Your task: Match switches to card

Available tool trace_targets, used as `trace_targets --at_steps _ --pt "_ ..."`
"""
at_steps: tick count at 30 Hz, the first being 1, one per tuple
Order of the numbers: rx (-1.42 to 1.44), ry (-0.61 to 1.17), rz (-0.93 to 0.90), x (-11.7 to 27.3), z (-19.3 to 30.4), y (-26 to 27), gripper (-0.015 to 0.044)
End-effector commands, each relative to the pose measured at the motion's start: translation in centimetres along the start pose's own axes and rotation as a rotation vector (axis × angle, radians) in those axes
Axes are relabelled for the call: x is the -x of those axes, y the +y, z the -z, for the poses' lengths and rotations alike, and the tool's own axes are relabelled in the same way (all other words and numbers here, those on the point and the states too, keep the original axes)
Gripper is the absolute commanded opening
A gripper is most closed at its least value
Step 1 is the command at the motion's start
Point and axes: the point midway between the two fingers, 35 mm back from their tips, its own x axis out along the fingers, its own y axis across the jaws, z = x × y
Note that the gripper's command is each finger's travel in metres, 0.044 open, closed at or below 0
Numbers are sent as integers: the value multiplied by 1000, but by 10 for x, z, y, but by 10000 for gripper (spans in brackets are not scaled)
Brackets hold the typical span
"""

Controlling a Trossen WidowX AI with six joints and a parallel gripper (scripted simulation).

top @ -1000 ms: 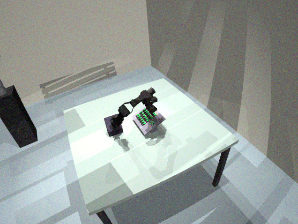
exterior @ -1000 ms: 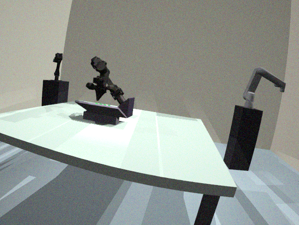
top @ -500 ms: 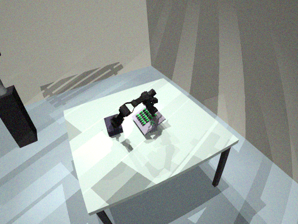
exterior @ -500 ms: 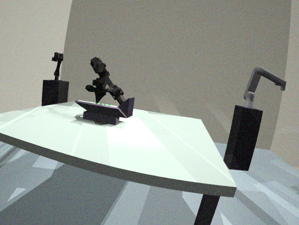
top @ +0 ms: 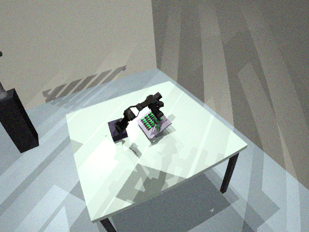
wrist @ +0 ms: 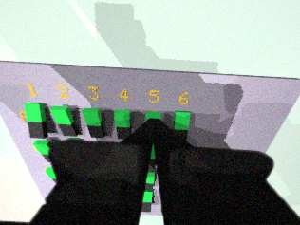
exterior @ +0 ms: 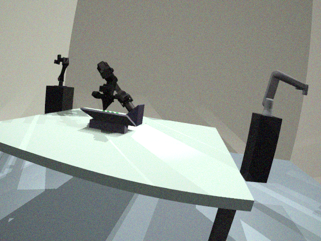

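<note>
While closed, hand (wrist: 153, 123) seemingly meets switch 5 (wrist: 153, 114).

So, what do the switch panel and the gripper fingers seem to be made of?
The panel looks like matte lilac plastic or painted board: flat colour, no shine, printed yellow numbers. The fingers look like dull black plastic or rubber, with no highlights. Neither can be settled by look alone.
</note>
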Motion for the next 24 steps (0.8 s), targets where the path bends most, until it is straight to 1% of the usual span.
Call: trace_targets --at_steps 1,24 --pt "3 -1 -4 0 0 1 0" --pt "3 -1 -3 -4 0 1 0"
